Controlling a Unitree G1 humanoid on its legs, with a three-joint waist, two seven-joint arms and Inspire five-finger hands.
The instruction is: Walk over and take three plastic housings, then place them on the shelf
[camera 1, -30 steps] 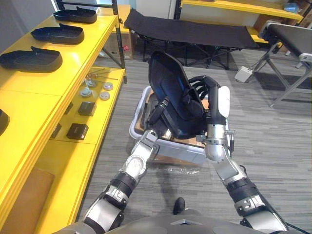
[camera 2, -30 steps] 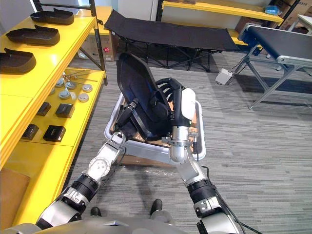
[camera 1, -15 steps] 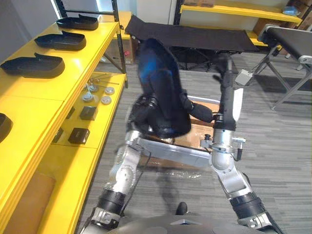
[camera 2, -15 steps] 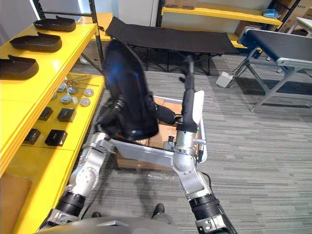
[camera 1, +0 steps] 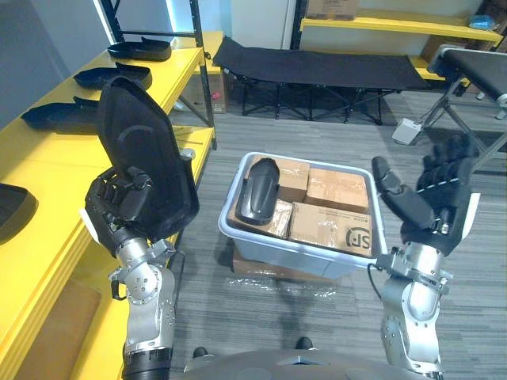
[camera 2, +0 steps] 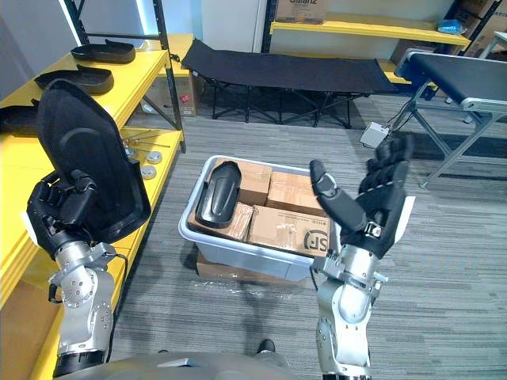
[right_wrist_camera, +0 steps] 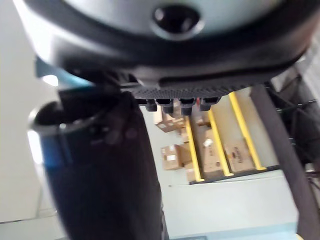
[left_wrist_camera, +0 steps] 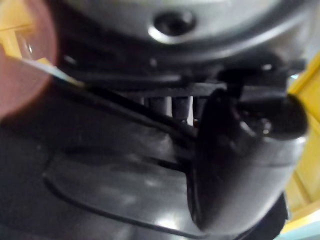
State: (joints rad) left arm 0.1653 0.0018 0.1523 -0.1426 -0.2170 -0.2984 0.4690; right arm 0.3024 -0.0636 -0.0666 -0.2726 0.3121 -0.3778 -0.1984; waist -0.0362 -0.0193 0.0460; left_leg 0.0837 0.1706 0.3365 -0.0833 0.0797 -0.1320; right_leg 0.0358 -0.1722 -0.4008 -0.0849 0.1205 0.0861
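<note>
Housing has swung from bin to shelf at frame left, clamped in left robot hand; right robot hand spread free; placing likely next.

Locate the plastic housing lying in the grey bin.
Both eye views show the housing at the left end of the bin, leaning on the cardboard boxes.

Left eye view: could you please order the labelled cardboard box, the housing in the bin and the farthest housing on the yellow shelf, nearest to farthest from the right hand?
1. Labelled cardboard box, right side of the bin, beside the right hand.
2. Housing in the bin, its left side.
3. Farthest shelf housing, far left, at the back.
</note>
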